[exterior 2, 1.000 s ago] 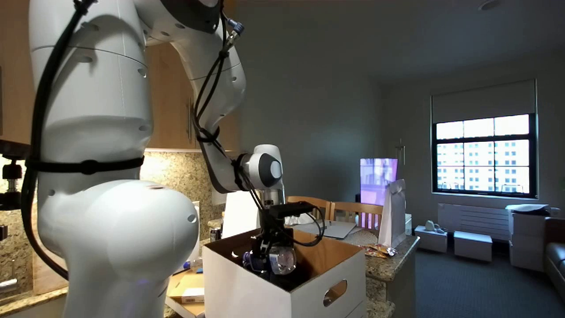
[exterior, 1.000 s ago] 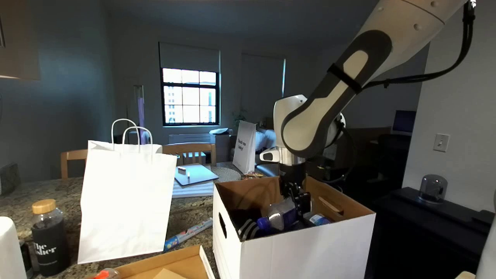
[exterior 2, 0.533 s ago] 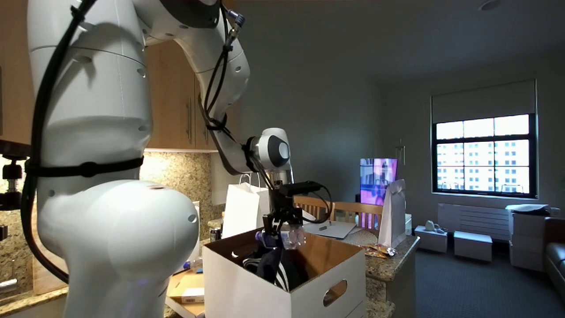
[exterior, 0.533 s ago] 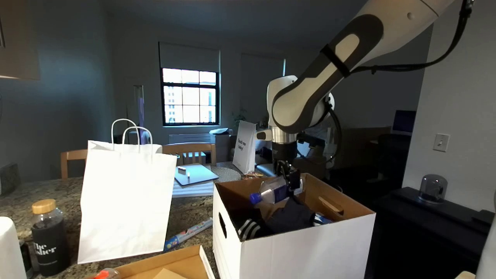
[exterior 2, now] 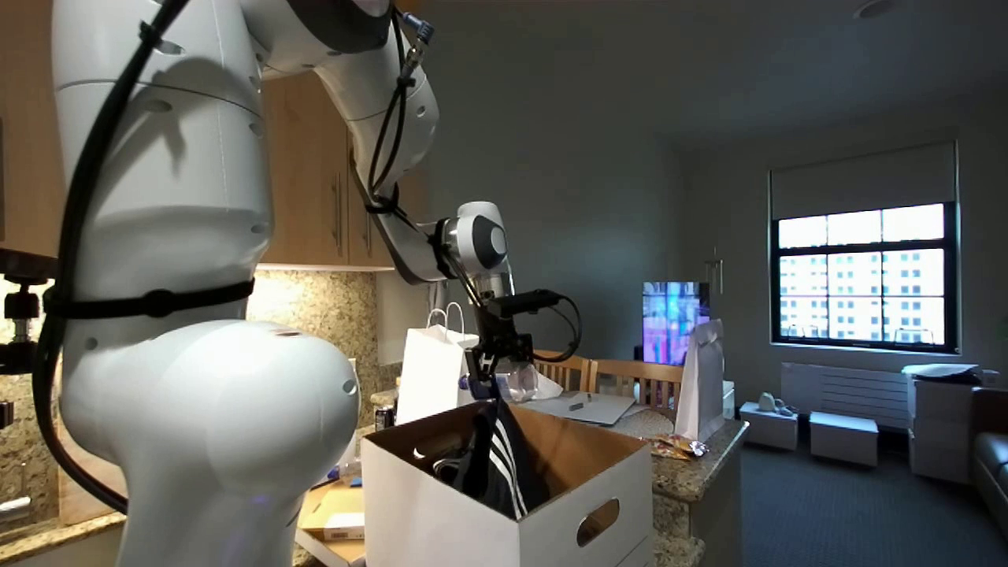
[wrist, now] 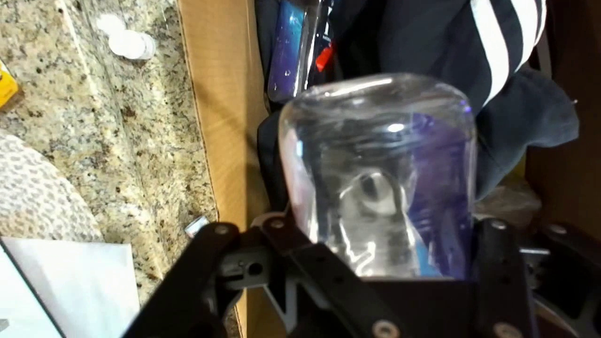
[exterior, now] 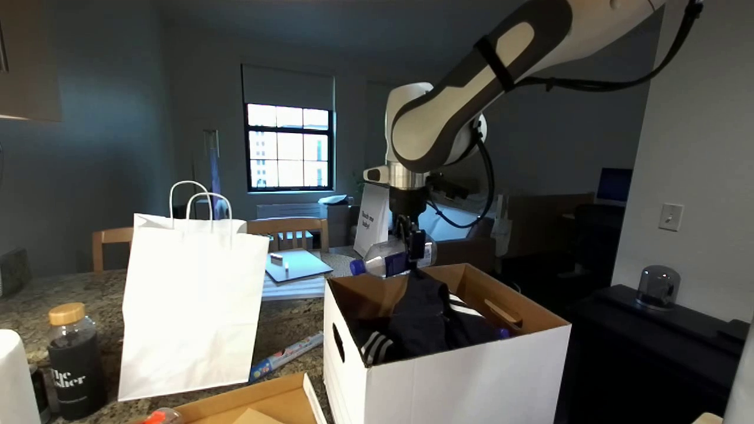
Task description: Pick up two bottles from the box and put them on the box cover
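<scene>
My gripper [exterior: 414, 250] is shut on a clear bottle [exterior: 382, 262] with a blue cap and purple label. It hangs sideways above the box [exterior: 465, 380], cap toward the paper bag in that exterior view. In the wrist view the bottle [wrist: 375, 141] fills the space between the fingers. A dark cloth [exterior: 421, 306] with white stripes is stretched up out of the box to the fingertips; it seems caught there. Another bottle [wrist: 286, 51], blue-purple, lies inside along the box wall [wrist: 230, 117]. The box cover [exterior: 277, 394], a shallow brown tray, sits beside the box, partly cut off by the frame.
A clear item with an orange-red part [exterior: 162, 416] shows at the cover's near edge. A white paper bag [exterior: 194, 306] and a dark bottle with a wooden lid [exterior: 73, 359] stand on the counter. A blue tube [exterior: 287, 356] lies between bag and box.
My gripper has risen out of the box with the bottle, moving toward the paper bag's side in an exterior view. The dark cloth has been pulled upward with it.
</scene>
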Available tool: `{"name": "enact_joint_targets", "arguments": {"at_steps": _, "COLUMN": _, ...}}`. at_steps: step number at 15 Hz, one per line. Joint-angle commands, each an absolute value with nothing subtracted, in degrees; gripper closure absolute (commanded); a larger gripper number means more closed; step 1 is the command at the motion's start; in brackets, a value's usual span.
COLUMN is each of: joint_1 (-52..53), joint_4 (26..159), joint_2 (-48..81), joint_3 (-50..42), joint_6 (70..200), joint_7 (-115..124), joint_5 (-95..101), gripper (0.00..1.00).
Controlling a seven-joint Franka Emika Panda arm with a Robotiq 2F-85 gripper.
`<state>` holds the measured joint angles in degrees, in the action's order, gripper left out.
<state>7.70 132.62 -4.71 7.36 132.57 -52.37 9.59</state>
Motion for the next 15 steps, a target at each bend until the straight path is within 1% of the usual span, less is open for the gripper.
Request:
{"name": "enact_joint_targets", "arguments": {"at_steps": 1, "joint_1": 9.1, "joint_4": 131.4, "joint_2": -4.6, "joint_3": 8.7, "joint_6": 133.1, "joint_7": -46.0, "joint_5": 10.9, "gripper": 0.66}}
{"name": "enact_joint_targets", "arguments": {"at_steps": 6, "joint_1": 10.3, "joint_4": 130.5, "joint_2": -5.0, "joint_3": 10.0, "joint_6": 133.3, "joint_7": -39.6, "joint_5": 13.4, "gripper": 0.66}}
{"name": "enact_joint_targets", "arguments": {"at_steps": 15, "joint_1": 11.5, "joint_4": 120.1, "joint_2": -5.6, "joint_3": 11.9, "joint_6": 127.6, "joint_7": -30.3, "joint_5": 18.4, "gripper": 0.66}}
